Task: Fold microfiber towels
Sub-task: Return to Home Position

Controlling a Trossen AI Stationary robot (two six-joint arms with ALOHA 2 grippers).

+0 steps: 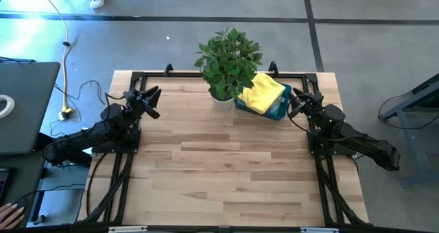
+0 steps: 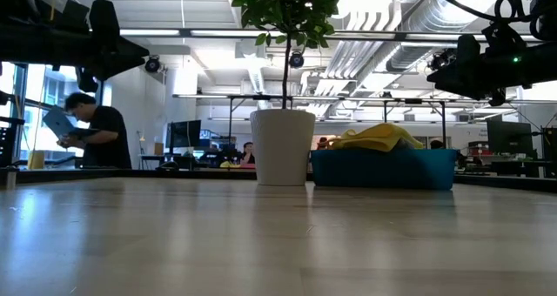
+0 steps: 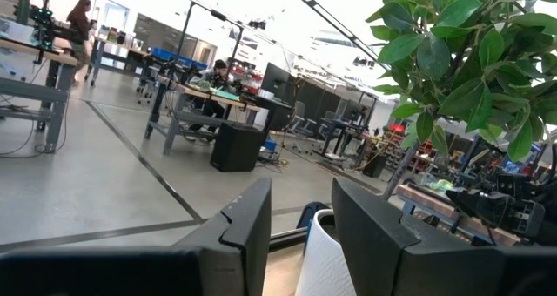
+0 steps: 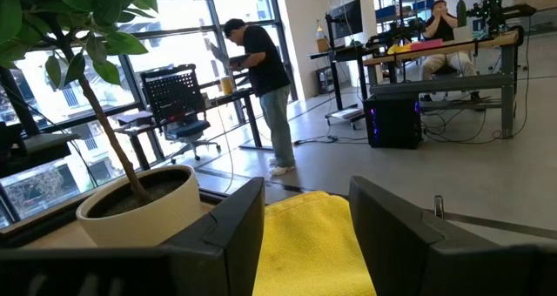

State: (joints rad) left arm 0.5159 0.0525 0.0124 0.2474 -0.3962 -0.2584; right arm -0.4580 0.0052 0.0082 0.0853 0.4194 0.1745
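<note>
Closest in is the bare pale wood of the surface, plank after plank with nothing lying on its near half. All the things stand at the far edge. A leafy plant in a white pot sits at the far middle, and just to its right, touching or nearly touching the pot, is the teal bin. The yellow towel lies heaped on top of the bin, bulging above the rim. Whatever is under it is hidden, so I can't tell which other cloths are inside.

The left gripper is up near the far left corner, held well above the wood. Its arm is folded low along the left edge and the fingers point across toward the plant. They are parted by a narrow gap, with nothing between them; the pot shows through the gap from farther off.

The right gripper mirrors it on the right side. Its arm is tucked along the right edge, and its tip hangs just beside the bin's right end and higher than the rim, clear of the cloth. Its fingers stand a little wider and hold nothing.

Beyond the surface on the left, a person in a dark top stands looking down at something they are holding.
</note>
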